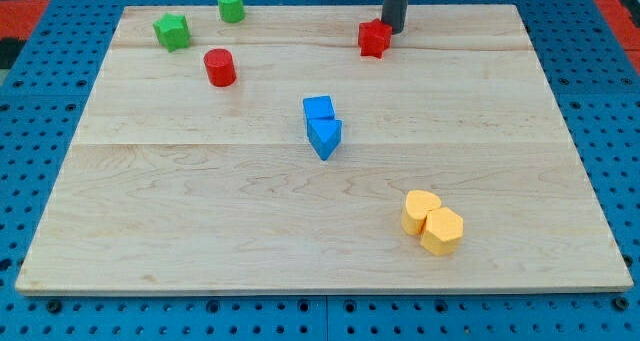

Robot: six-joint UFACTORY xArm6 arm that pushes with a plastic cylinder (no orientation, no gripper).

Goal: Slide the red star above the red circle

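Note:
The red star [374, 38] lies near the view's top, right of centre. The red circle [219, 67] stands far to its left and slightly lower. My tip [394, 31] is the end of the dark rod that comes down from the top edge. It sits right against the star's upper right side.
A green star [172, 31] and a green circle [231, 4] lie at the top left, close to the red circle. A blue cube [318, 109] and a blue triangle [325, 138] touch at the centre. A yellow heart [420, 210] and a yellow hexagon [442, 230] touch at the bottom right.

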